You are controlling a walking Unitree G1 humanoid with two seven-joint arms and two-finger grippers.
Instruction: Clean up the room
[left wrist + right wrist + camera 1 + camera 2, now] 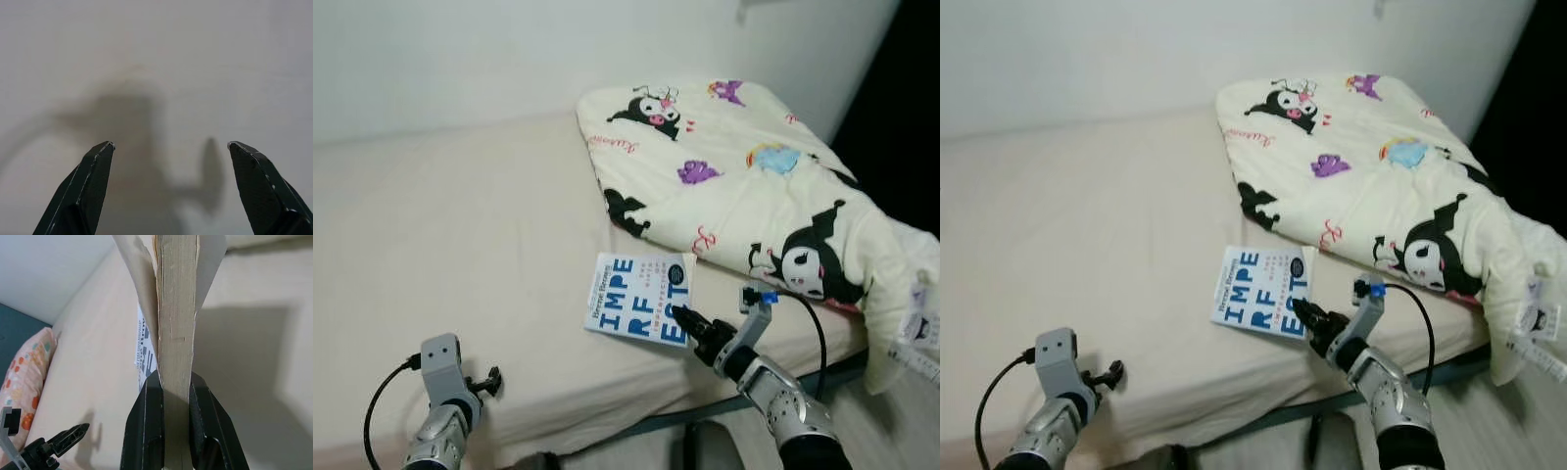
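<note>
A white paperback book [639, 297] with big blue letters on its cover lies near the front edge of the bed [460, 245], just beside the lower edge of a cream quilt [744, 176] printed with black-and-white cartoon characters. The quilt is folded over the right half of the mattress and hangs off the near right corner.

The right gripper [677, 315] reaches in from the bedside and has the book by its near corner. In the right wrist view, its two black fingers [144, 426] are pressed against either side of the page block [176, 333], clamped firmly on it, with the covers splaying slightly away above.

The left gripper [491, 380] hovers low over the bare beige sheet at the front left of the bed, well apart from the book. Its fingers [88, 188] stand wide apart with nothing between them, and their shadow falls on the sheet.

An orange-patterned pillow [22, 377] shows at the far side of the bed in the right wrist view.
</note>
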